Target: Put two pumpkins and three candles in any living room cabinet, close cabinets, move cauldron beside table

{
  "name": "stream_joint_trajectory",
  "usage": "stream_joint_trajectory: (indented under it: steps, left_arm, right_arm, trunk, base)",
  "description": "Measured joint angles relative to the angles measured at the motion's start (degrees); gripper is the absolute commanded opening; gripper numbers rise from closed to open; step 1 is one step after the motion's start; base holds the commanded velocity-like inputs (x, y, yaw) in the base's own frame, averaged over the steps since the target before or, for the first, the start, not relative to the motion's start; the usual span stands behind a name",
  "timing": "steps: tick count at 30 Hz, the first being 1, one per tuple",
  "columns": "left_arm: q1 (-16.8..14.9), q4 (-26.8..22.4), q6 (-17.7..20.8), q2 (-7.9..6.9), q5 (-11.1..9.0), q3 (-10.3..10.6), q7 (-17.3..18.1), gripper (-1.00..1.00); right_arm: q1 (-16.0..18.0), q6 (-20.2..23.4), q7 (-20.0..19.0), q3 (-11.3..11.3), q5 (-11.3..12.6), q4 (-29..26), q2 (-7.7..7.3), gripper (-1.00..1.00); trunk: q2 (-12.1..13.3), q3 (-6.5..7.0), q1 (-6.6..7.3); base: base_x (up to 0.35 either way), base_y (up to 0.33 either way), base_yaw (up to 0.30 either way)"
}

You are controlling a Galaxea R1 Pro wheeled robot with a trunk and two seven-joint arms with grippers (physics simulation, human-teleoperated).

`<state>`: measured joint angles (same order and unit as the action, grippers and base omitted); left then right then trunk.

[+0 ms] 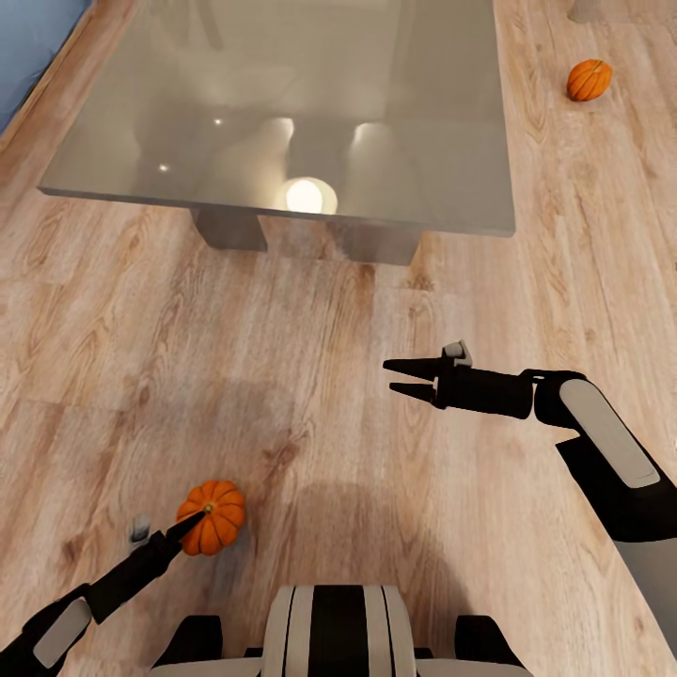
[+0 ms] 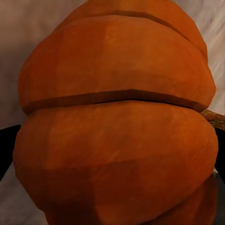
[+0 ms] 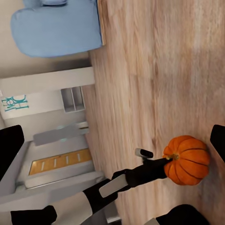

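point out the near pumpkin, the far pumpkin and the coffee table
near pumpkin point(image 1: 218, 523), head view, on its ribbed side right of the stem
far pumpkin point(image 1: 590, 80), head view, middle of its body
coffee table point(image 1: 169, 103), head view, bare patch of its glossy grey top

The only writing to be seen is some teal lettering point(image 3: 14, 102) on a pale wall point(image 3: 42, 105) far off past the blue sofa point(image 3: 58, 28), turned sideways and too small and blurred to read, and nothing else carries a label or number.

table point(image 1: 282, 103) ahead, near pumpkin point(image 1: 214, 517) front-left, far pumpkin point(image 1: 589, 80) beyond-right
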<state>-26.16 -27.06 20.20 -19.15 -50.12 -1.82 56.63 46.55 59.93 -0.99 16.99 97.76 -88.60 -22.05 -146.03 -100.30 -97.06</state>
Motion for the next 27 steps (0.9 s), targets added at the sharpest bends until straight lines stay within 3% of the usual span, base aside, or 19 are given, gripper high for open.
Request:
stream_joint_trajectory:
  steps: [4, 9, 15, 20, 24, 27]
  left_arm:
    - [0.0, 0.0, -0.2, -0.32, -0.2, -0.5, -1.0, -1.0]
    - [0.0, -0.8, 0.4, -0.8, -0.3, -0.6, 3.4, -1.0]
    - [0.0, -1.9, 1.3, -1.28, -0.4, -0.7, 4.6, -1.0]
    - [0.0, -3.9, 7.5, -2.29, -0.5, -0.7, 4.8, -1.0]
    - [0.0, -6.7, 11.5, -2.57, -0.7, -0.8, 4.9, -1.0]
    - [0.1, -8.7, 16.7, -2.68, -0.4, -0.7, 4.9, -1.0]
  right_arm:
    - [0.0, 0.0, 0.0, 0.1, 0.0, 0.0, -0.16, 1.0]
    - [0.0, 0.0, -0.1, 0.1, -0.3, 0.0, -0.19, 1.0]
    - [-0.4, -0.1, -0.4, 0.2, -0.6, 0.1, -0.11, 1.0]
    - [-1.6, -0.3, -0.5, 0.2, -2.4, 0.3, -0.07, 1.0]
    - [-6.1, -0.7, -0.8, 0.7, -7.4, 0.2, -0.06, 1.0]
    - [-9.5, -1.0, -1.4, 0.8, -9.0, 0.0, -0.01, 1.0]
  trunk:
    - [0.1, 0.89, 0.1]
    - [0.1, 2.0, 0.23]
    - [0.2, 3.32, 0.38]
    - [0.3, 4.43, 0.51]
    - [0.3, 5.32, 0.61]
    - [0.4, 5.98, 0.69]
  base:
    - [0.0, 0.0, 0.0]
    - [0.0, 0.0, 0.0]
    - [0.0, 0.0, 0.0]
    - [0.0, 0.0, 0.0]
    - [0.0, 0.0, 0.0]
    - [0.0, 0.0, 0.0]
